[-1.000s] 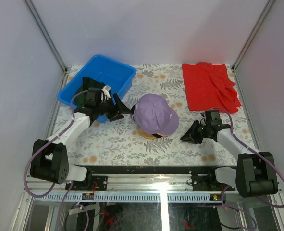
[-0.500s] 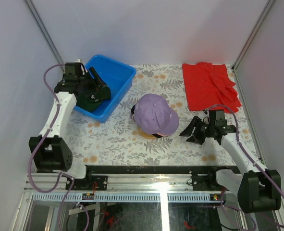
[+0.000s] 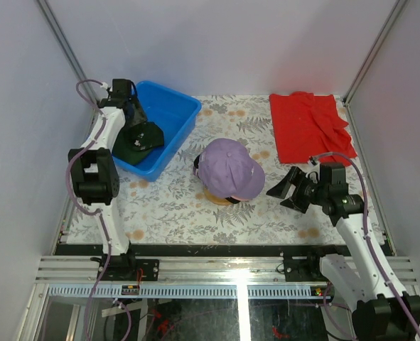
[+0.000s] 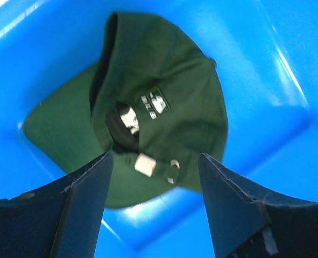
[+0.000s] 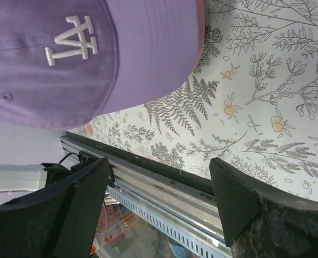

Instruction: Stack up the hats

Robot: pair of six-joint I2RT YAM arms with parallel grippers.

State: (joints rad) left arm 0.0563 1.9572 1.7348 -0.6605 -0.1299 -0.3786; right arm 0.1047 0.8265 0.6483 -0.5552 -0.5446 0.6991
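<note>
Since half a second ago my left arm has swung farther back along the left wall, and my right arm has lifted its elbow and pulled a little toward the near edge. The left arm now stands tall and reaches over the blue bin, its wrist tipped down into it. The right arm bends low over the right side of the bench, with its wrist aimed left at the stack.

Pale walls close in the bench on three sides, and a metal rail runs along its near edge. A floral sheet covers the bench, and a red cloth lies flat at its far right corner.

The green hat lies in the bin's bottom with its brim and white front logo facing my camera. My left pincer hangs above it, fingers spread wide and grasping nothing.

The lavender hat tops the stack at mid-bench. A pink hat shows as an edge beneath its brim, a black hat peeks out at the left, and a wooden stand sits underneath. My right pincer is just beside the stack, released and empty.
</note>
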